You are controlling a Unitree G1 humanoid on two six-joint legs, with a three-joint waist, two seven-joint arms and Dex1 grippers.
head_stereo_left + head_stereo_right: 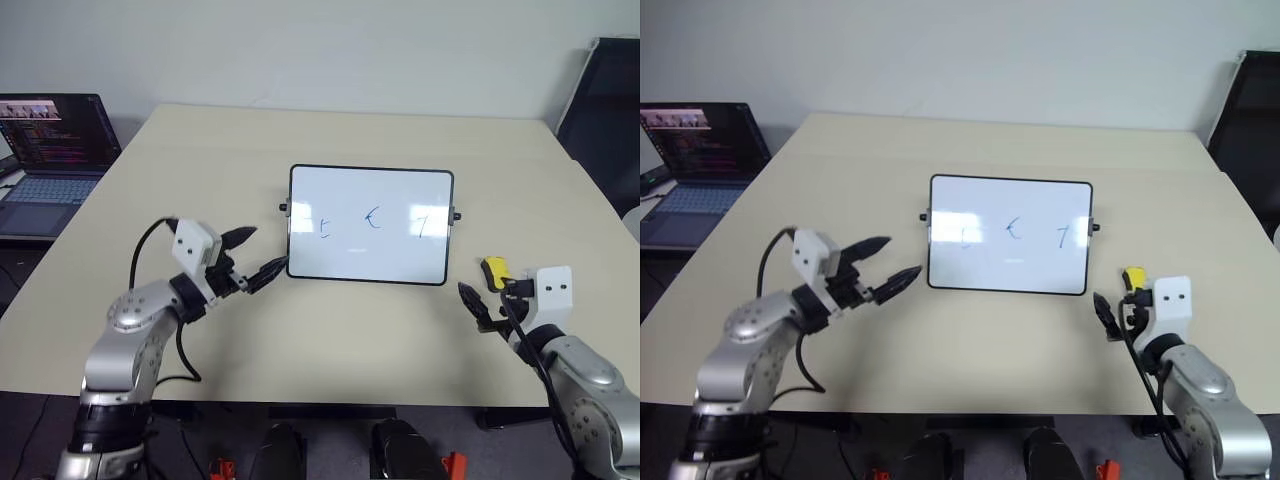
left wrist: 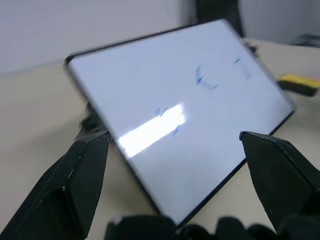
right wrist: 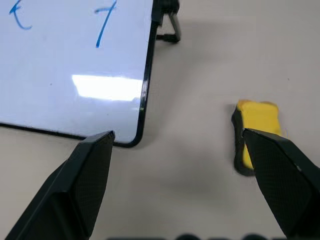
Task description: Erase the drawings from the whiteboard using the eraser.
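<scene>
Three small blue pen drawings [image 1: 372, 220] on glossy white black-framed whiteboard [image 1: 370, 260]. Yellow block eraser [image 1: 494, 272] at its 4 o'clock, untouched. Left gripper [image 1: 255, 254] and right gripper [image 3: 185, 150]: jaws spread, empty.

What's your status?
Both tools open, left tool near whiteboard, right tool by eraser. Drawings intact. Nothing blocking.

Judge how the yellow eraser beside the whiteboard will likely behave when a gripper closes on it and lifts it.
The eraser is a small blocky piece, so it probably lifts light and stiff. Lying flat on the table with straight sides, it seems unlikely to roll. Its dark underside looks like a softer pad, which may give a little under the open right gripper.
</scene>
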